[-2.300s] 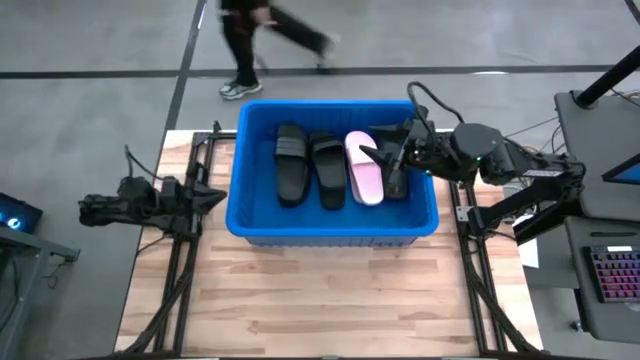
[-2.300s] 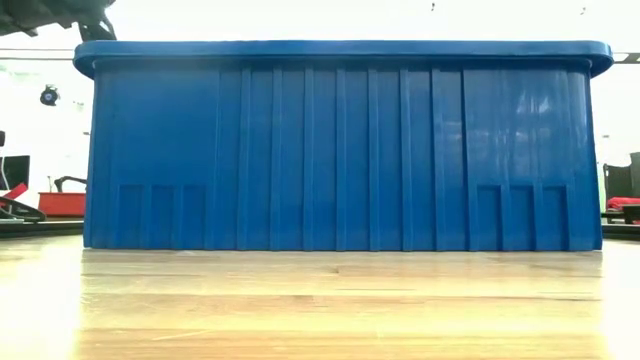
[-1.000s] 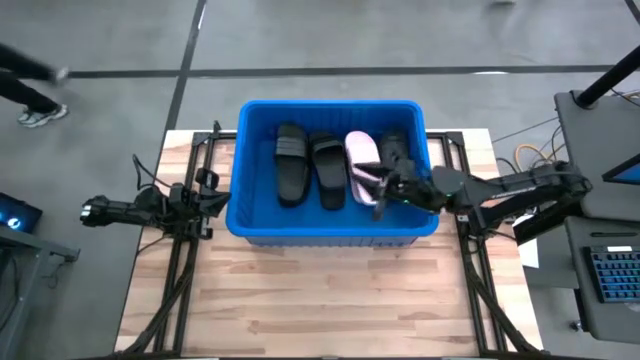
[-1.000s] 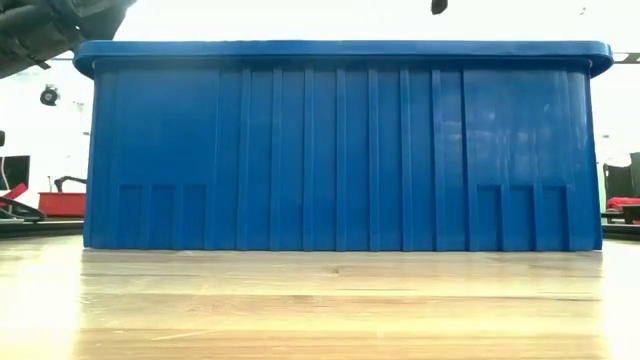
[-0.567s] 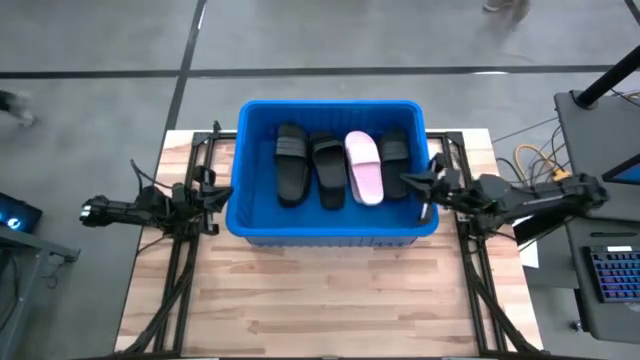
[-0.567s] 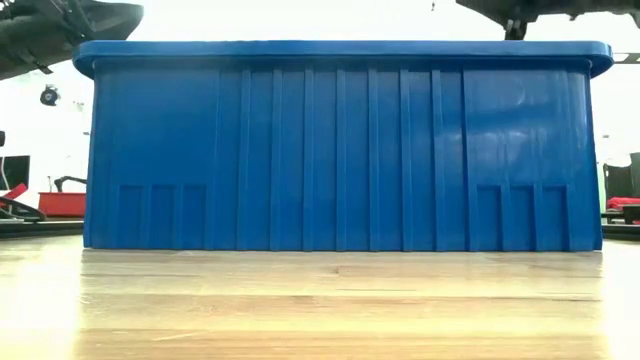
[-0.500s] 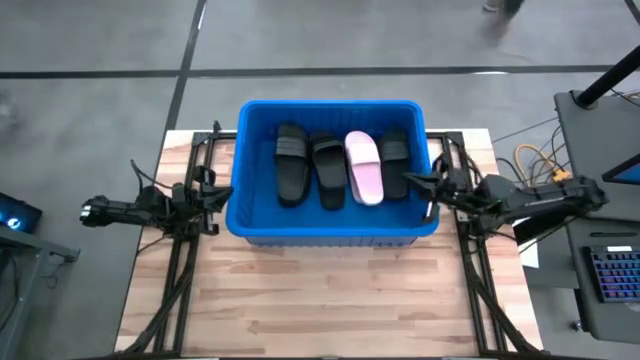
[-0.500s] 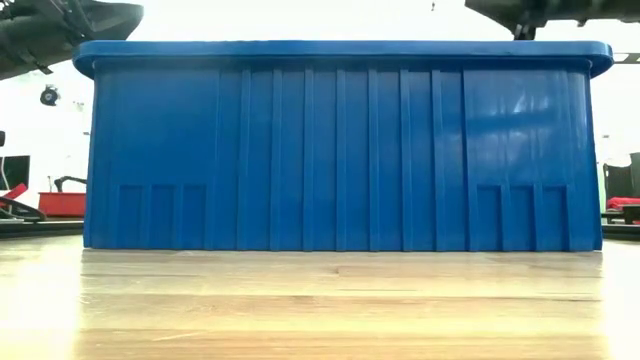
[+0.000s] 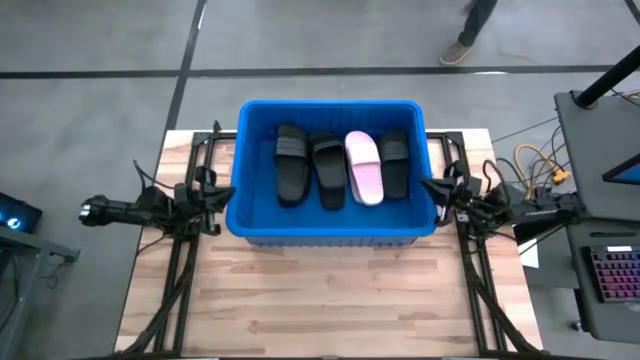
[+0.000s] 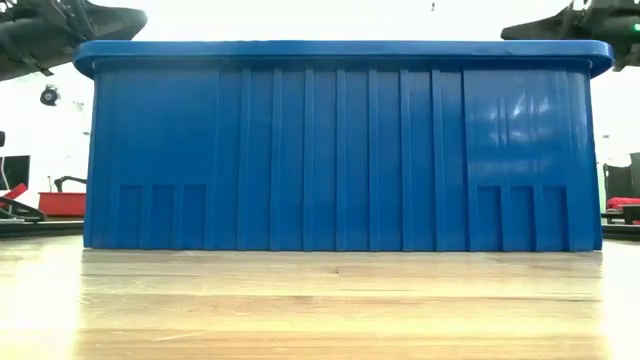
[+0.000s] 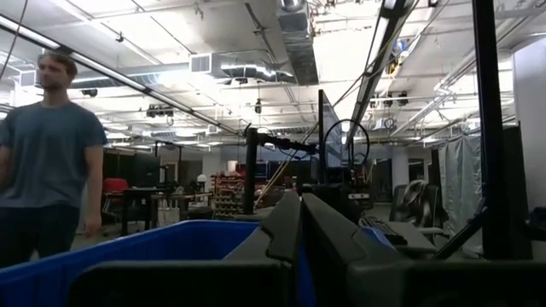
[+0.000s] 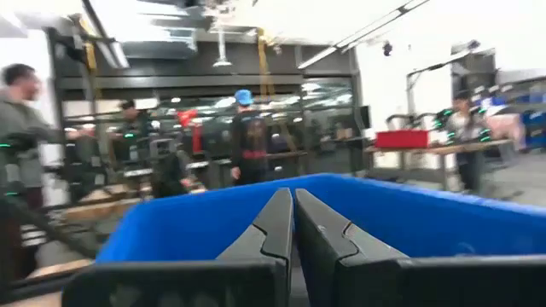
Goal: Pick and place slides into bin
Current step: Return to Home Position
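Observation:
The blue bin (image 9: 331, 228) stands at the table's far middle. Inside it lie three black slides (image 9: 291, 163) (image 9: 327, 171) (image 9: 394, 163) and one pale pink slide (image 9: 364, 167), side by side, flat on the bin's floor. My left gripper (image 9: 224, 193) is shut just over the bin's left rim, holding nothing. My right gripper (image 9: 428, 186) is shut just over the bin's right rim, also holding nothing. Each wrist view shows shut fingers (image 11: 299, 223) (image 12: 292, 218) with the bin's rim (image 12: 409, 209) beyond them.
The bin's ribbed near wall (image 10: 340, 150) fills the low view. Bare wooden table (image 9: 320, 300) lies in front of the bin. People stand and walk in the room beyond the table (image 11: 47, 162) (image 9: 470, 30). A keyboard (image 9: 612, 275) sits off the table's right.
My right gripper has drawn back out of the bin toward the table's right edge and has shut, leaving the rightmost black slide lying flat beside the pink one.

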